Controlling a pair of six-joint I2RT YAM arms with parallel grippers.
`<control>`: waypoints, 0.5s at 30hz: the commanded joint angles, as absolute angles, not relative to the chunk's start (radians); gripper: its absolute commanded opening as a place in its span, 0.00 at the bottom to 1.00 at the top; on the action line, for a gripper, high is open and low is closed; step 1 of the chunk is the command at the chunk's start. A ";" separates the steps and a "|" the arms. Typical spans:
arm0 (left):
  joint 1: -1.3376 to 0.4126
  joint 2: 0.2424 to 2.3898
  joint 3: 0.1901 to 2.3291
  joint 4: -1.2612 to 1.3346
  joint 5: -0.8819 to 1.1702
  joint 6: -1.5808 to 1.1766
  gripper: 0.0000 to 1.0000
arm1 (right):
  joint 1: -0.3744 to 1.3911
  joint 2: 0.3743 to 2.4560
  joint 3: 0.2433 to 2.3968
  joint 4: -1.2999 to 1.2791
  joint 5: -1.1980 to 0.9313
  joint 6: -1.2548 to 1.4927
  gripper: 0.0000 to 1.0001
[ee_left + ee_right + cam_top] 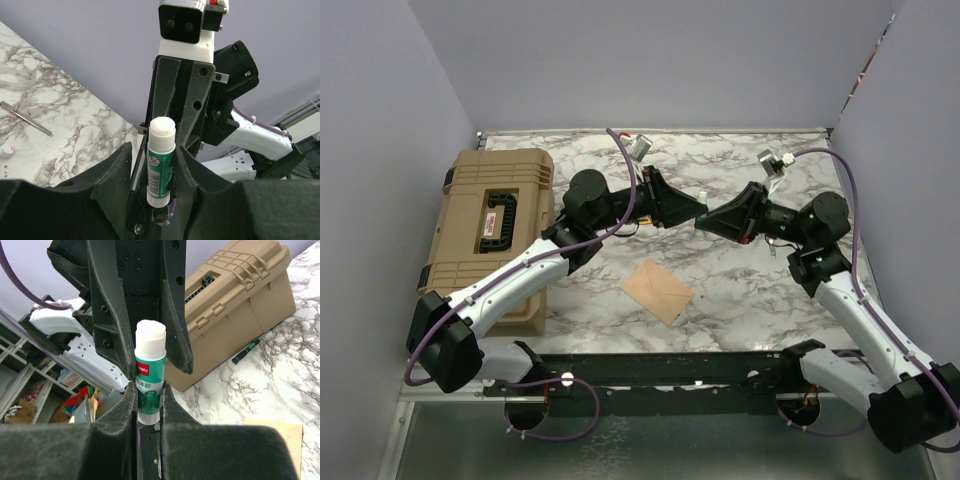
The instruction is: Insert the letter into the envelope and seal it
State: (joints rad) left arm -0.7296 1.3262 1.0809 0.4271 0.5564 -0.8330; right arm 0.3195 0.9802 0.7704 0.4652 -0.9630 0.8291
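Envelope (658, 291): matt kraft paper. Case (470, 175): ribbed matt plastic. Glue stick (149, 385): glossy plastic.

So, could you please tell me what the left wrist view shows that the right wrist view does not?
Only the left wrist view shows a thin metal tool lying on the marble table. Only the right wrist view shows the tan case, a green-and-black pen-like tool near it, and a corner of what is probably the envelope. Both show the glue stick pinched by the right gripper, with the left gripper around its other end, jaws not visibly closed on it.
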 commanded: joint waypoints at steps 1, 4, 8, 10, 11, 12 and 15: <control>-0.748 1.353 1.099 0.437 0.598 -0.846 0.37 | 0.328 0.977 0.825 0.444 -1.054 0.770 0.00; -0.755 1.361 1.098 0.437 0.611 -0.858 0.29 | 0.328 0.982 0.849 0.388 -1.054 0.729 0.01; -0.756 1.366 1.108 0.440 0.609 -0.873 0.04 | 0.328 0.989 0.861 0.361 -1.041 0.716 0.01; -0.755 1.363 1.117 0.441 0.583 -0.884 0.00 | 0.328 0.987 0.862 0.340 -1.004 0.729 0.06; -0.755 1.359 1.120 0.442 0.563 -0.892 0.00 | 0.328 0.983 0.864 0.318 -0.974 0.737 0.12; -0.755 1.356 1.121 0.442 0.537 -0.904 0.00 | 0.328 0.977 0.857 0.311 -0.946 0.748 0.21; -0.755 1.348 1.127 0.442 0.457 -0.957 0.00 | 0.328 0.937 0.795 0.347 -0.824 0.826 0.48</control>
State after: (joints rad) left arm -0.7483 1.3449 1.0885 0.4484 0.5632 -0.8848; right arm 0.3210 0.9844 0.8272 0.3374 -0.9543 0.7662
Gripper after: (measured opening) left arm 0.138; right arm 0.385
